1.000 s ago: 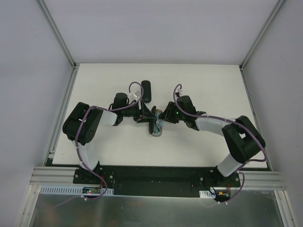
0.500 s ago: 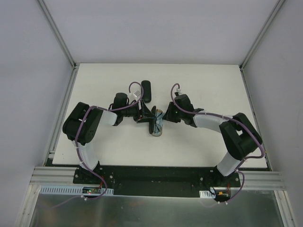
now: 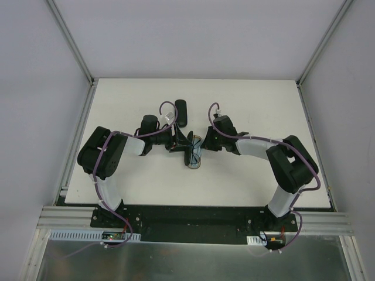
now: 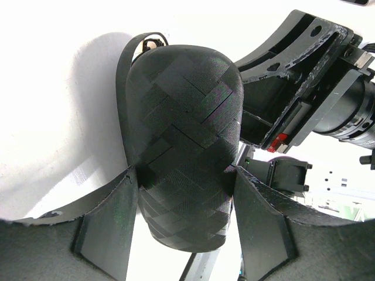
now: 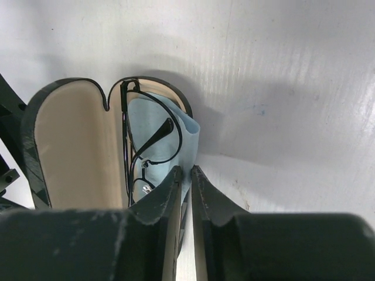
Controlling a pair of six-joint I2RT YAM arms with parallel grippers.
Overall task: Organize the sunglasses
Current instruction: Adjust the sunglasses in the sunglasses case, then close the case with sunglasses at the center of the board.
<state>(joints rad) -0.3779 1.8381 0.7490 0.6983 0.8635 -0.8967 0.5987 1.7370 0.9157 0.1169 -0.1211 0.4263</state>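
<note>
The wire-framed sunglasses (image 5: pixel 153 139) are seated in one half of the open case (image 5: pixel 70 146). They are laid on a light-blue cloth (image 5: pixel 179 132) that covers that half and overlaps its rim. The beige-lined lid is swung open alongside.

The open case is set on the table (image 3: pixel 263 105), near the middle, between the two arms.

The left tool (image 4: pixel 183 175) is closed on the open case at its lid, with its fingers (image 4: pixel 108 228) pressed against both sides of the woven black shell.

The right tool (image 5: pixel 184 171) is held at the near edge of the light-blue cloth. Its fingers are drawn almost together, with only a thin slit remaining. Whether the cloth is pinched cannot be told.

A second, closed black case (image 3: pixel 181 112) is laid farther back on the table, just beyond the left tool.
</note>
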